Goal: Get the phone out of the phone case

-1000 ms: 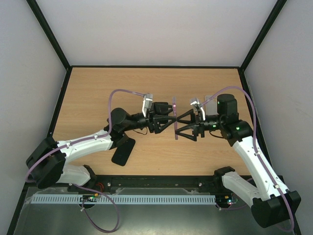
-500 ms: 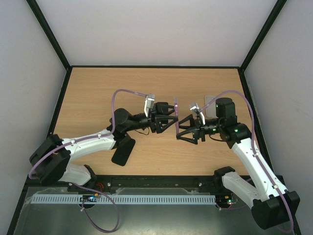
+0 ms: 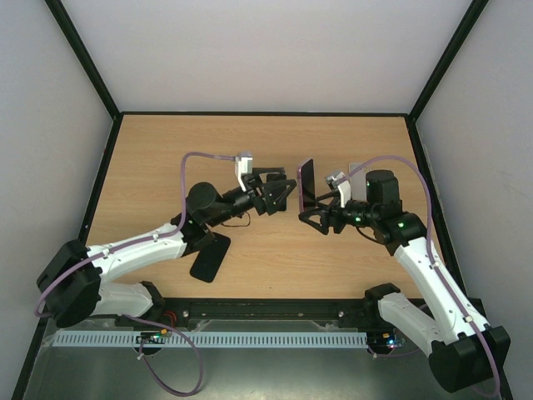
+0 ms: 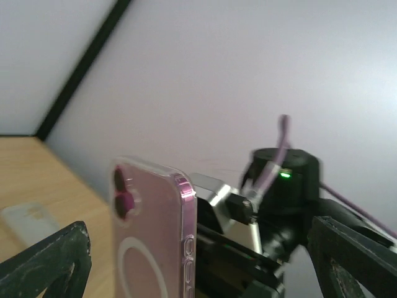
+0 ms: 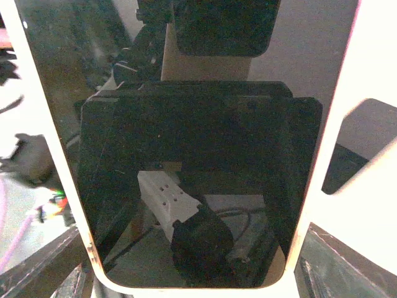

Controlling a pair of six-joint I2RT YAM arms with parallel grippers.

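Pink phone [image 4: 149,242] in clear phone case [image 4: 188,248], standing long axis upright, screen facing right gripper [image 3: 310,204] clamping it, left gripper [image 3: 282,196] hanging alongside, fingers spread apart.

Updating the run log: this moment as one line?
right gripper: shut on cased phone, upright in air | left gripper: open, apart from it | removal: not yet done

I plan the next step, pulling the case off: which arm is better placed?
Probably left. The left gripper is open and free, facing the back of the pink phone case; the right gripper is shut on the phone.
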